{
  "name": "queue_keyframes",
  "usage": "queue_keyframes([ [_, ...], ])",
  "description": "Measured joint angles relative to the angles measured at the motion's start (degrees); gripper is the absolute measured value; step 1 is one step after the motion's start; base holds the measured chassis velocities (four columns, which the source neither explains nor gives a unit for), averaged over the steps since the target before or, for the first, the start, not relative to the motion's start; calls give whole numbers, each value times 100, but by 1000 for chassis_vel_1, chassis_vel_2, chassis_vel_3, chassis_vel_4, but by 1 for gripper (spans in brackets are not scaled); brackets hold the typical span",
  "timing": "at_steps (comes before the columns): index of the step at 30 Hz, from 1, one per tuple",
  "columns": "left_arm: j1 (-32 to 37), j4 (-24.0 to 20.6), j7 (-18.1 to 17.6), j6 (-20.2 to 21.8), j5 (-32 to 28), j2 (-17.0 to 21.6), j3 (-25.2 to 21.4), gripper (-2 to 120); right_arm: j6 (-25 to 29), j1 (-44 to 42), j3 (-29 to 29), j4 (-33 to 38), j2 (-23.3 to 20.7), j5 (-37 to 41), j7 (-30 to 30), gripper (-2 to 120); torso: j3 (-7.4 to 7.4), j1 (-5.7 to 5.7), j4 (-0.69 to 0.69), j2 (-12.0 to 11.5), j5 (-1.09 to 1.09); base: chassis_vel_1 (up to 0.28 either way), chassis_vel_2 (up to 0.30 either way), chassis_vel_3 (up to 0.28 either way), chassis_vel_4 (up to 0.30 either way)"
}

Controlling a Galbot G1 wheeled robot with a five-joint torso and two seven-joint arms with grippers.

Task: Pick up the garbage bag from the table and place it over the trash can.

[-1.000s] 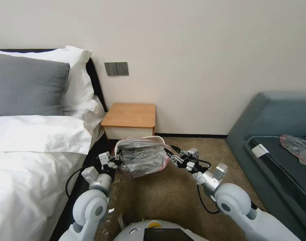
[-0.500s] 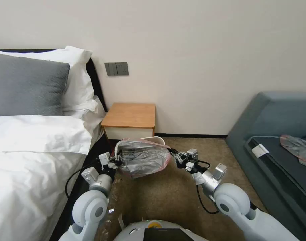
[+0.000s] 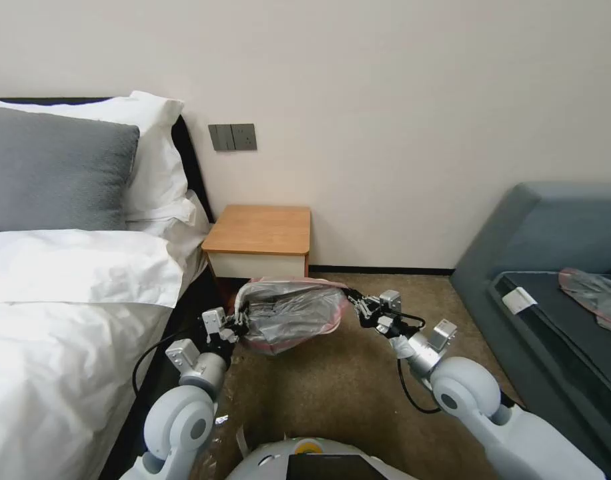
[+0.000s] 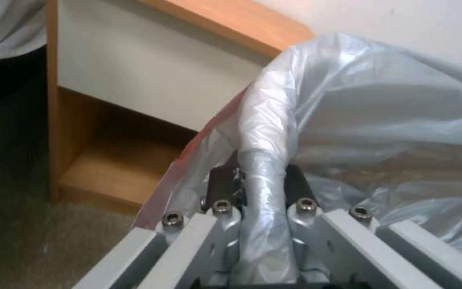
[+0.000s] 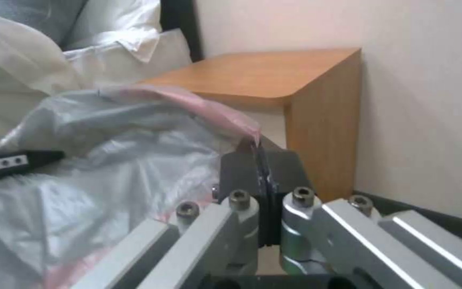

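Standing on brown carpet (image 3: 332, 393), the table (image 3: 262, 230) backs a cream wall (image 3: 399, 120).

Garbage bag (image 3: 289, 317): translucent grey, pink rim. Nightstand (image 3: 260, 230): orange-brown top, white drawer front. Carpet (image 3: 332, 393): brown. Sofa (image 3: 552, 233): blue-grey. Pillow (image 3: 52, 170): grey.

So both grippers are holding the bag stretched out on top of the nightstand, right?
Not quite. Both grippers, left and right, hold the bag stretched between them, but in front of the nightstand, below its top, not on it. The head view shows this.
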Motion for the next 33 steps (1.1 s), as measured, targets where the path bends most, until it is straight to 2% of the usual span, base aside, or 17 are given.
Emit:
queue_keyframes([
  [20,76,-79,72,-100,-155,1,0,3,-19,116,103,-254,-177,-60,4,0,0,0,0,0,0,0,0,0,0],
  [28,7,-176,57,-358,-834,-51,-36,4,-124,-45,63,-321,-338,-206,-119,0,0,0,0,0,0,0,0,0,0],
  [33,-90,-146,-44,-405,-921,-99,-65,4,-118,-168,38,-194,-360,-369,-146,0,0,0,0,0,0,0,0,0,0],
])
